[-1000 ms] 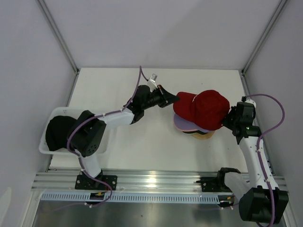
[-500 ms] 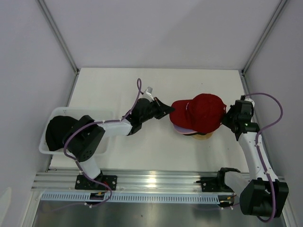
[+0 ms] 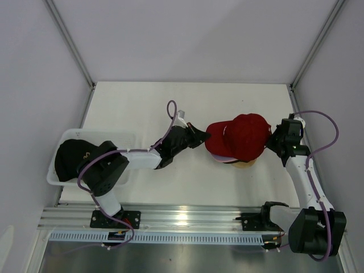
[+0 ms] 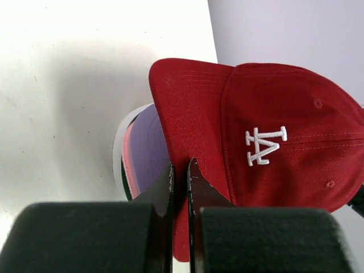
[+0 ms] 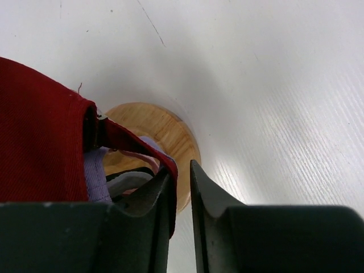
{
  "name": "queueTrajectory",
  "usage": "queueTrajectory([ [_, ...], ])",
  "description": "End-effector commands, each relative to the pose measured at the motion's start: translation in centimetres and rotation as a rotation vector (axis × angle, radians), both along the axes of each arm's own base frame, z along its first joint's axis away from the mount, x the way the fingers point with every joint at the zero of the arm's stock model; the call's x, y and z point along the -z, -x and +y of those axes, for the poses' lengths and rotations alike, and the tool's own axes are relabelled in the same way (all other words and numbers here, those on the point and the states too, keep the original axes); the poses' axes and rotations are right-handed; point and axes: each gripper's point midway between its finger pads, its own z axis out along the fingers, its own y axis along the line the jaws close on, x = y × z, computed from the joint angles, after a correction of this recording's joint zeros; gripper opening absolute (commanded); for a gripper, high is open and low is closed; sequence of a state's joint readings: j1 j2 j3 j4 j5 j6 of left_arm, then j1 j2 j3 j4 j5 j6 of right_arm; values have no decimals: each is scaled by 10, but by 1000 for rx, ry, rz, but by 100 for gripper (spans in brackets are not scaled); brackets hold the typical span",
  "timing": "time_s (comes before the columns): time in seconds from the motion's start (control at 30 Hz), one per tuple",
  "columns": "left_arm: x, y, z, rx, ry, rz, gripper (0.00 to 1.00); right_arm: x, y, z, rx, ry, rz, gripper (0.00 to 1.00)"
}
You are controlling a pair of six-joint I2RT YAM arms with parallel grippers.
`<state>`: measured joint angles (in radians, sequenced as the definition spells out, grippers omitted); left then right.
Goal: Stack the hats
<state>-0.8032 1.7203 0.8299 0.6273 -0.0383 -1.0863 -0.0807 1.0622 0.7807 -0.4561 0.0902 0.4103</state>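
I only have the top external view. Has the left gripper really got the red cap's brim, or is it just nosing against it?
Observer: In the left wrist view, the left gripper is shut on the near edge of the brim of the red cap, with fabric between the fingers.
Operator: What's under that brim?
Observer: A lavender brim sits right beneath it, and a pink brim edges out below that.
Operator: Is the right gripper holding the back of the cap?
Observer: In the right wrist view, the right gripper shows a narrow gap. The red back strap lies against one fingertip, but I can't tell whether it is pinched.
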Motion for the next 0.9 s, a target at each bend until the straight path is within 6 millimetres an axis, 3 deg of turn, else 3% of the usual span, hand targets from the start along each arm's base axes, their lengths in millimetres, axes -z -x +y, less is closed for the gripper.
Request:
queueTrajectory([
  [0.0,106,27,51,6,-433,89,1,-6,-4,-12,37,46,-4,22],
  [0.1,104,29,50,17,-451,69,1,-18,-5,-11,28,46,-34,30],
  [0.17,106,31,54,13,-475,66,7,-25,-3,-10,21,49,-42,40],
  [0.3,101,29,55,4,-478,49,11,-57,0,-8,-4,61,-79,63],
  [0.33,101,30,55,5,-483,46,11,-78,-2,-8,-8,69,-119,68],
  [0.4,97,28,53,3,-482,34,8,-90,5,-9,-14,81,-118,70],
  [0.43,98,28,53,4,-490,35,6,-108,7,-9,-11,86,-160,72],
  [0.57,99,29,49,12,-494,36,3,-134,22,-8,6,81,-221,75],
  [0.73,102,35,42,38,-517,27,6,-146,34,-19,66,116,-254,75],
  [0.87,116,41,42,53,-550,51,10,-153,26,-7,-2,93,-306,76],
])
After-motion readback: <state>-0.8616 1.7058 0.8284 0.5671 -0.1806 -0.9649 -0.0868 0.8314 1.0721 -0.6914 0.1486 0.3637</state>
